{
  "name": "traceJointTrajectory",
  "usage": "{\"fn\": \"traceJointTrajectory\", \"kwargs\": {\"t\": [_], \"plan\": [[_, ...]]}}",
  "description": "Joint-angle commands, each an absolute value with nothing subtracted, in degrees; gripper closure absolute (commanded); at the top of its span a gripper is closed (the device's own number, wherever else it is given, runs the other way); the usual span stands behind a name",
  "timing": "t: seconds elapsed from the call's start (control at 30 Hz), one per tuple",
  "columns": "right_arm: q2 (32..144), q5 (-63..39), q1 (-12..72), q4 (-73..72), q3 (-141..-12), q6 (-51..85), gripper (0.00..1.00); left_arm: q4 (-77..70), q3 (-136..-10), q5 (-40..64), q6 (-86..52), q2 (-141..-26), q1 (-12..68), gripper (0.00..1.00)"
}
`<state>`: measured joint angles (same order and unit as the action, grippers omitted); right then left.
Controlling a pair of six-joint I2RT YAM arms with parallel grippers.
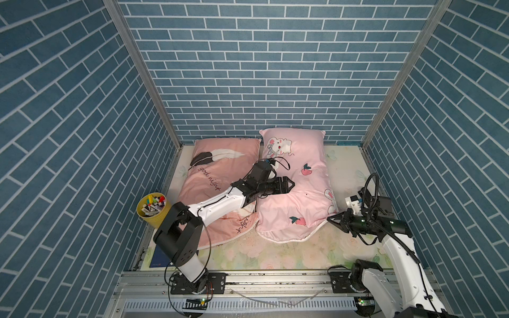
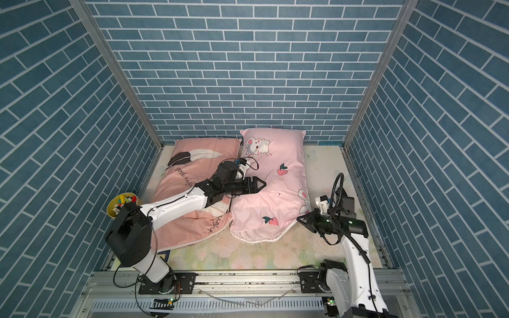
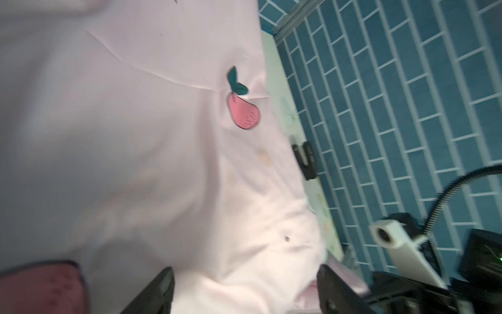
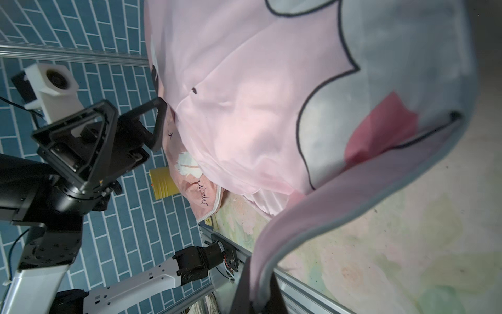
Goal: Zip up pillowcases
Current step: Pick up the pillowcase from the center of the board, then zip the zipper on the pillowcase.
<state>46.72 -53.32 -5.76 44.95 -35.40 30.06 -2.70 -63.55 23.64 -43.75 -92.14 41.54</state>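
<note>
Nearest: floral sheet covers the tabletop. At near right, the right gripper sits low at the near corner of the pale pink pillowcase. In the right wrist view its fingers are pressed together on a pinch of that case's edge, holding the fabric up off the sheet.

At near left, a yellow cup of markers stands just beside the salmon-pink pillowcase, "good night" script facing up. The two cases lie side by side, touching along their inner edges, far ends near the blue brick wall.

The left gripper reaches across the salmon case onto the pale pink one at mid-length. Its fingers are spread, nothing between them. Zipper state: cannot tell.
</note>
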Motion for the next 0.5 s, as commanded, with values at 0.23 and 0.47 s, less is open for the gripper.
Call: {"fn": "traceJointTrajectory", "kwargs": {"t": [0.23, 0.47], "plan": [[45.9, -62.1, -2.5, 32.2, -34.3, 34.6, 1.0, -25.5, -56.5, 33.9, -62.7, -93.4, 51.1, 0.4], [45.7, -63.1, -1.1, 26.9, -32.5, 37.9, 1.0, -31.7, -55.1, 32.2, -66.9, -97.5, 53.3, 0.51]]}}
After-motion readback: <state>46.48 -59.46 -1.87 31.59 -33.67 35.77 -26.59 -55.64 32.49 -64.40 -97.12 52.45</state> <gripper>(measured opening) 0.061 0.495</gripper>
